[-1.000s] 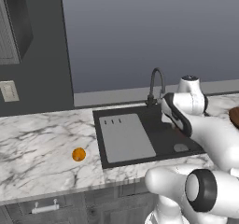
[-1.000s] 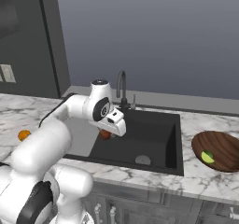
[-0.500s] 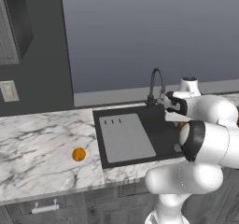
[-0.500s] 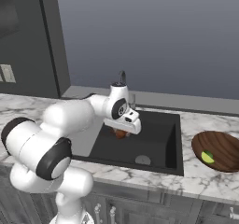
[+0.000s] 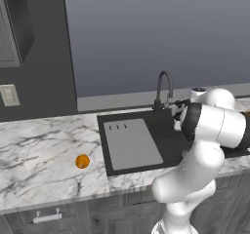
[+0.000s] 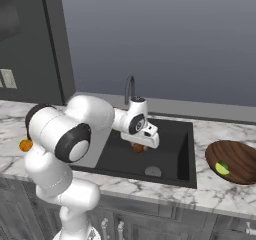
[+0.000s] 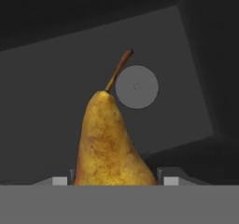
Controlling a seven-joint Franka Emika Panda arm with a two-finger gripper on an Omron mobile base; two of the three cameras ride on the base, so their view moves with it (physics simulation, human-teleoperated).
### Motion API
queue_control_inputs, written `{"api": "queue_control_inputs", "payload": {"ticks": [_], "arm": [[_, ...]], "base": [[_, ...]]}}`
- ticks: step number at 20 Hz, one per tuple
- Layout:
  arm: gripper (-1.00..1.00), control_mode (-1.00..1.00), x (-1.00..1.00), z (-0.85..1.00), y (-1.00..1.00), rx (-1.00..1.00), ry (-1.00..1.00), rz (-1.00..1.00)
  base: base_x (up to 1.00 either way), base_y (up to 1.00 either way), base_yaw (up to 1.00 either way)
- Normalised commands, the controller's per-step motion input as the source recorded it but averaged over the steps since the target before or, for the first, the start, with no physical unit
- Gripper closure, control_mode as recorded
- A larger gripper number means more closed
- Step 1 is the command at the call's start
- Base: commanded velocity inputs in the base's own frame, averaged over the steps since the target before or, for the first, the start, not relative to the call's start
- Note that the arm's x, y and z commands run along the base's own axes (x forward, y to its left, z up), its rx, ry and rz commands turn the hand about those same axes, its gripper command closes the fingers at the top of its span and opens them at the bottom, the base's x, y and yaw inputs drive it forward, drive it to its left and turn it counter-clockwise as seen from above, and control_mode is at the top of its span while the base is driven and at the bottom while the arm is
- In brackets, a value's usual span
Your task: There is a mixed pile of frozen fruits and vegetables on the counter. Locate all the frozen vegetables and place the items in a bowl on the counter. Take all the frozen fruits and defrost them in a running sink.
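one pear-like brown fruit (image 7: 112,143) sits between the finger tips of the gripper (image 7: 114,180), its stem pointing away from the hand toward the round grey drain (image 7: 136,87) on the black floor of the sink (image 7: 56,87); the jaws are clamped on the fruit from either side, so it is held rather than resting on the basin. one orange ball (image 5: 82,161) lies alone on the white marble counter (image 5: 34,150), left of the sink (image 5: 146,130) and well apart from the arm. one bowl (image 6: 235,160), dark reddish brown, stands on the counter (image 6: 220,194) to the right of the basin (image 6: 170,149), and one pale yellow-green bit (image 6: 222,168) shows inside it; whether anything else lies in the bowl cannot be told. the left base view gives the light grey ribbed drainboard (image 5: 129,143) and the arched tap (image 5: 163,84) plainly, while the robot's own bulky links hide the hand there. the right base view, looking from the other side, shows the gripper (image 6: 139,145) low over the open basin with the fruit (image 6: 137,147) as a small brown patch beneath the hand, the drain (image 6: 152,171) just in front of it, the tap (image 6: 129,88) behind the wrist, and the orange ball (image 6: 25,145) peeping out beside the arm's shoulder at the left edge. the arm reaches forward from the base with its elbow bent, forearm stretched across the sink, and the hand tipped down into the basin.
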Motion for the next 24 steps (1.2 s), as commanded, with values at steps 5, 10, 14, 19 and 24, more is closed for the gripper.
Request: {"api": "queue_control_inputs", "payload": {"ticks": [5,10,14,19,24], "arm": [[1.0,-1.0,0.06,-0.6,-0.04,0.0,-0.17,0.05],[1.0,-1.0,0.32,-0.49,-0.01,-0.01,-0.13,0.14],[1.0,-1.0,0.54,-0.19,0.0,0.0,-0.03,0.15],[1.0,-1.0,0.41,-0.08,0.0,-0.01,0.09,0.1],[1.0,-1.0,0.29,-0.29,0.0,-0.01,0.06,0.07]], "base": [[0.0,0.0,0.0],[0.0,0.0,0.0],[0.0,0.0,0.0],[0.0,0.0,0.0],[0.0,0.0,0.0]]}}
